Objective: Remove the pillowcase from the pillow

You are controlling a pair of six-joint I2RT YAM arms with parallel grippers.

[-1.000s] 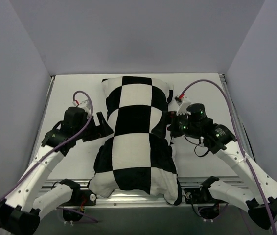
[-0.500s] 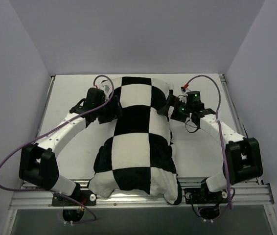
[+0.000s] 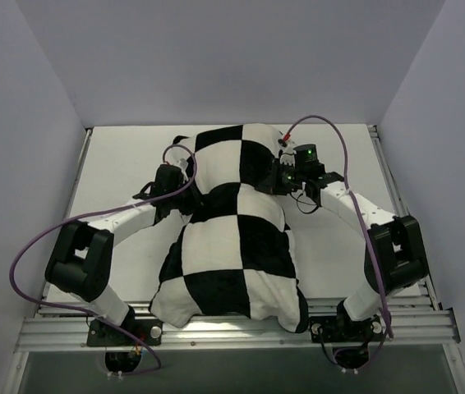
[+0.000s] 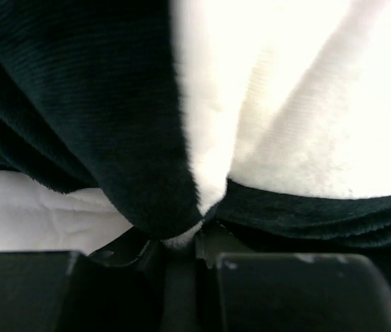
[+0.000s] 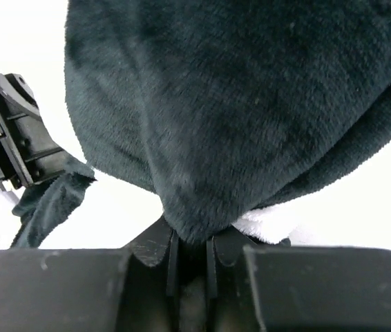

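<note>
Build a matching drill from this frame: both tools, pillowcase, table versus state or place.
1. left tool
2. right tool
3. pillowcase
4. table

A. shut on the pillowcase's right edge
B. white, lying under everything else
C. shut on the pillowcase's left edge
D. checkered, near end at the front rail

Pairs: 1-C, 2-A, 3-D, 4-B

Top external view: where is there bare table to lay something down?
Bare table lies in the far right corner beyond the right gripper, in the far left corner beyond the left gripper, and between the pillowcase and right arm. The middle is crowded: both grippers pinch the pillowcase there.
</note>
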